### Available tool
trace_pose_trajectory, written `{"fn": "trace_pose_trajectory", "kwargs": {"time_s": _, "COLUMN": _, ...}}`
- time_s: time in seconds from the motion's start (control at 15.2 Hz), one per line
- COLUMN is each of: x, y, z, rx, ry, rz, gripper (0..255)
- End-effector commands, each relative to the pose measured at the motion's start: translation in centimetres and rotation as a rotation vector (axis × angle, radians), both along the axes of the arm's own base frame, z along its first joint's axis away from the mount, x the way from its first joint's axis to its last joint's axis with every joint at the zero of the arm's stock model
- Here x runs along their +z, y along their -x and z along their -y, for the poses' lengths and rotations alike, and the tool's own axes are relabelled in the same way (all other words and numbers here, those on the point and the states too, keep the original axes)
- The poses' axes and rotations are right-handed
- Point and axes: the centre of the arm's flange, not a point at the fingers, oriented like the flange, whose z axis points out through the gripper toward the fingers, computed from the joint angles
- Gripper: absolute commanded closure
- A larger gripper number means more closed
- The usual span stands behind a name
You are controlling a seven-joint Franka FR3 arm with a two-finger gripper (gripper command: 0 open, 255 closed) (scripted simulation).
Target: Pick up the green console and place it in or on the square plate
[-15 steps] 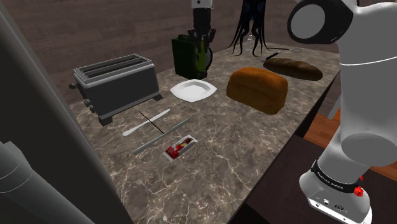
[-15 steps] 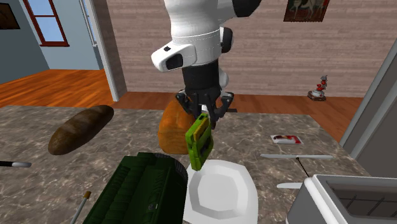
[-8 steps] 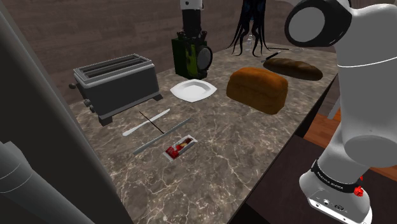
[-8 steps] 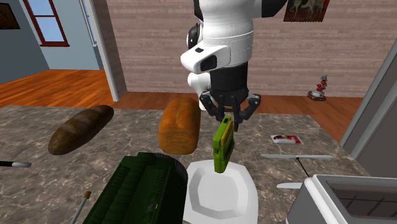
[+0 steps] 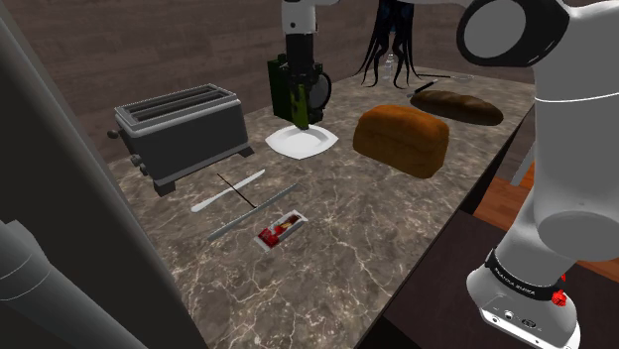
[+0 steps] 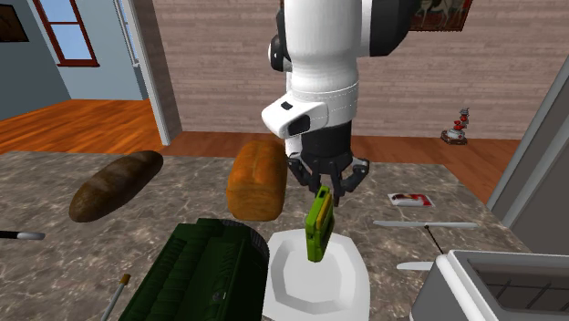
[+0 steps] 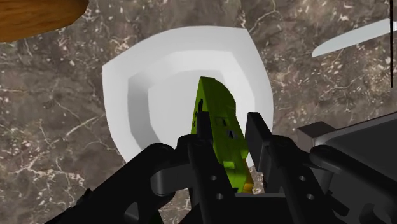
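Your arm [image 6: 319, 64] reaches straight down over the marble counter [image 5: 397, 228], wrist vertical above the white plate [image 7: 159, 70]. The gripper [image 7: 229, 127] has its fingers clamped on the green console [image 6: 317, 223], which hangs edge-on just over the plate's middle. It looks light, rigid and smooth, so the flat faces near its upper end are the place to hold.

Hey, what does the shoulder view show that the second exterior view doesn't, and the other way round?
Shoulder view adds a black stringy object at the back and the arm's base. Second exterior view adds a window and a framed wall picture. Both share the gripper clasping the green console over the white plate, beside the brown loaf.
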Motion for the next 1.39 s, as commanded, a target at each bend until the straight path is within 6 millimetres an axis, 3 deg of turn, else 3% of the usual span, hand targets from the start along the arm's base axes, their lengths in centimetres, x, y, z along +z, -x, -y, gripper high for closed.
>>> {"fn": "trace_pose_trajectory", "kwargs": {"time_s": 0.0, "x": -1.0, "y": -0.1, "z": 0.0, "rx": 0.000, "ry": 0.000, "rz": 0.001, "gripper": 255}}
{"fn": "trace_pose_trajectory", "kwargs": {"time_s": 0.59, "x": -5.9, "y": -0.1, "z": 0.0, "rx": 0.000, "ry": 0.000, "rz": 0.001, "gripper": 255}}
{"fn": "trace_pose_trajectory", "kwargs": {"time_s": 1.12, "x": -5.9, "y": -0.1, "z": 0.0, "rx": 0.000, "ry": 0.000, "rz": 0.001, "gripper": 255}}
{"fn": "trace_pose_trajectory", "kwargs": {"time_s": 1.19, "x": -5.9, "y": 0.0, "z": 0.0, "rx": 0.000, "ry": 0.000, "rz": 0.001, "gripper": 0}}
{"fn": "trace_pose_trajectory", "kwargs": {"time_s": 1.32, "x": -5.9, "y": -0.1, "z": 0.0, "rx": 0.000, "ry": 0.000, "rz": 0.001, "gripper": 0}}
